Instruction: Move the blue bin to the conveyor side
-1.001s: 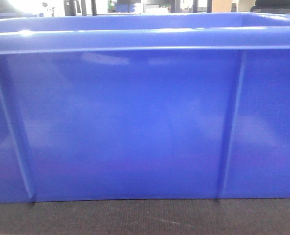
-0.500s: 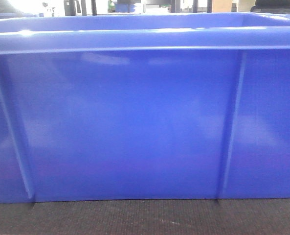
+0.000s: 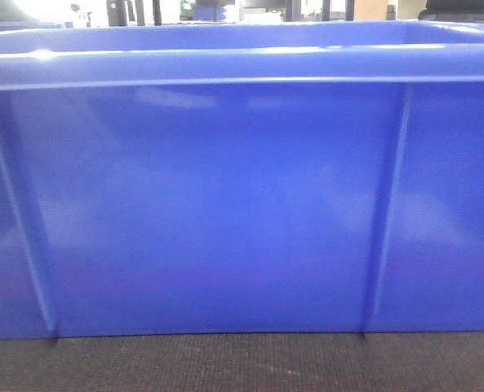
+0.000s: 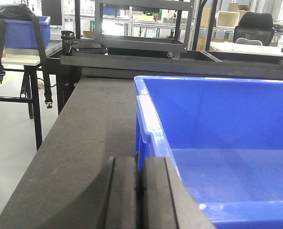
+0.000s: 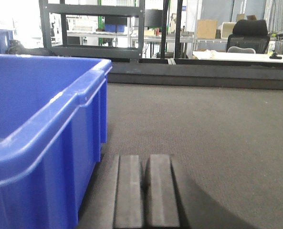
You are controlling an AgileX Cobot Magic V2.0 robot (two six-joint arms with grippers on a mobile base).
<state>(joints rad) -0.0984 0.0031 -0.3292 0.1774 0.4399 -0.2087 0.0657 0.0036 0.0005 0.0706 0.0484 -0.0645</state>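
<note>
A flat, dark grey woven conveyor side (image 5: pixel 203 124) carries the blue bin (image 3: pixel 225 204), which sits directly on it, the mesh surface stretching bare to the bin's left and right and far behind it.

bright, even indoor light; front view fills w/ the blue bin (image 3: pixel 225 204), soft white glare streaks along its rim and faint hazy reflections on the wall, pic slightly soft/grainy. wrist views: windows at back blown out white, near pads blurry, mild shadow beside the bin on the conveyor side (image 5: pixel 203 129).
</note>
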